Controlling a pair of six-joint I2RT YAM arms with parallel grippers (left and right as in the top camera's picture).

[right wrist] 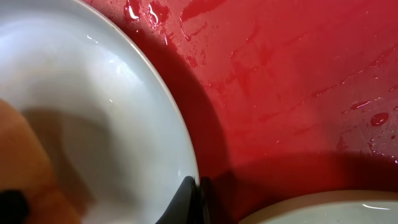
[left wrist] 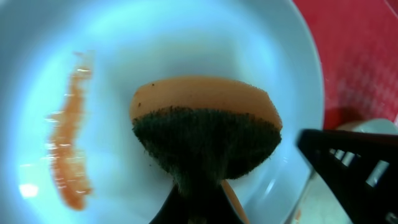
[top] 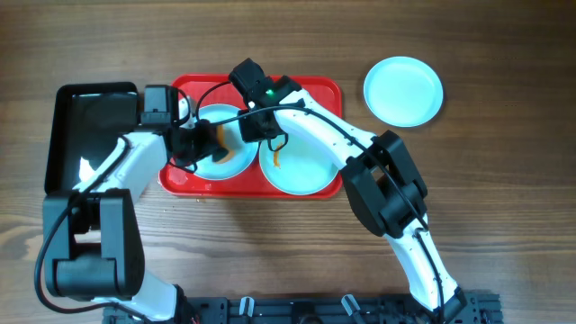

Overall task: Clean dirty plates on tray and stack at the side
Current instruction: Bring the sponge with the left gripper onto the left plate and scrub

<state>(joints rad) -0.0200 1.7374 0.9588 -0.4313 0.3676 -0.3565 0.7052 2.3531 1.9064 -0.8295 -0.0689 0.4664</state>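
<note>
Pinching the sponge [left wrist: 205,124] between its jaws, left gripper [left wrist: 189,208] has it down on the floor of the left plate [top: 211,166]. Right gripper [right wrist: 198,198] looks clamped on that plate's rim, on the side facing the right plate [top: 301,171]. The contact sits at the frame edge, so that's my read.

Risks as I see them:
- The rim pinch looks shallow. A hard scrub stroke could pull the plate out of it.
- The tray [top: 315,87] is wet, with droplets [right wrist: 379,118] on it. A freed plate would slide and knock the right plate, which is just beside it.
- The grippers are crowded. A right finger shows in the left wrist view, near the sponge, so a wide stroke could clip it.
- Too light a pass may spread the smear [left wrist: 68,143] rather than lift it.

Positions:
- The smear is beside the sponge, apart from it and not under it.
- The right plate is also on the tray, with its own orange mark, just past the right gripper.
- The third plate [top: 403,90] sits off the tray, well apart on the robot's right, and looks clean.
</note>
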